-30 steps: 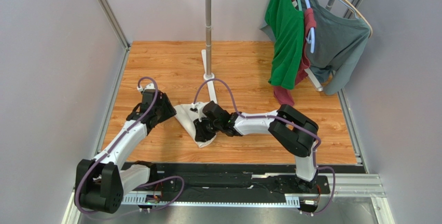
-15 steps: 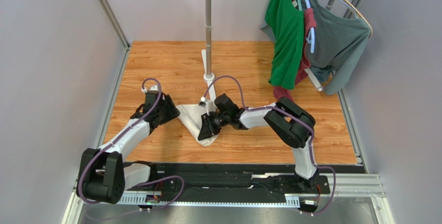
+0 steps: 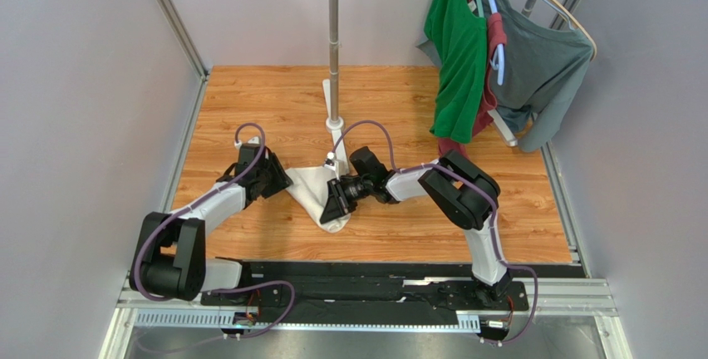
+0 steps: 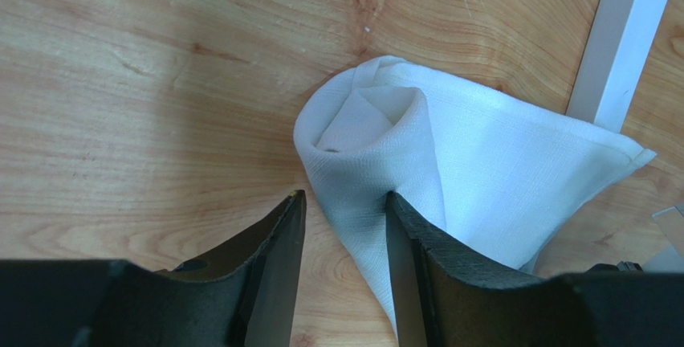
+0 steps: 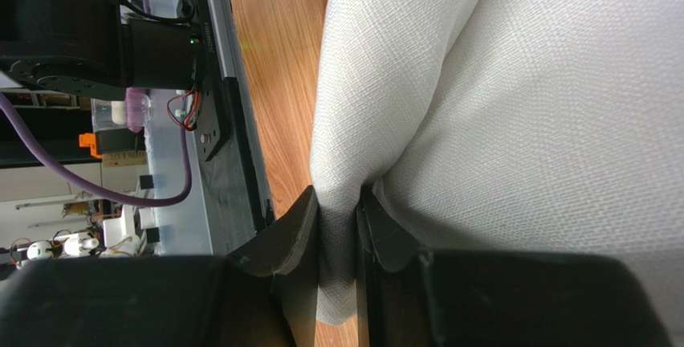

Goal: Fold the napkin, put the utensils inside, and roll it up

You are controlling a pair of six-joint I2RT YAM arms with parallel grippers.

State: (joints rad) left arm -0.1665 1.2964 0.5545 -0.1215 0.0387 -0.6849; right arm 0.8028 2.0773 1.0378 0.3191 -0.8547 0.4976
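Note:
The white napkin (image 3: 312, 189) lies folded into a partly rolled triangle on the wooden table, just in front of the pole stand's foot. My left gripper (image 3: 281, 183) is at its left corner. In the left wrist view the jaws (image 4: 341, 198) stand open astride the napkin's (image 4: 482, 162) rolled left edge, the right finger (image 4: 409, 251) pressing on the cloth, bare wood beside the left finger. My right gripper (image 3: 335, 205) is on the napkin's near right side. In the right wrist view it (image 5: 337, 202) is shut on a pinched fold of the napkin (image 5: 498, 82). The spoon is hidden.
The white pole stand (image 3: 334, 85) rises just behind the napkin, and its foot bar (image 4: 618, 42) lies next to the cloth. A green shirt (image 3: 457, 51), a grey shirt (image 3: 540, 60) and a red garment (image 3: 453, 153) hang at the back right. The black base rail (image 3: 357, 280) runs along the near edge.
My left gripper has come lower at the napkin's left corner. My right gripper has held its fold of the napkin almost in place, and the cloth has kept about the same shape.

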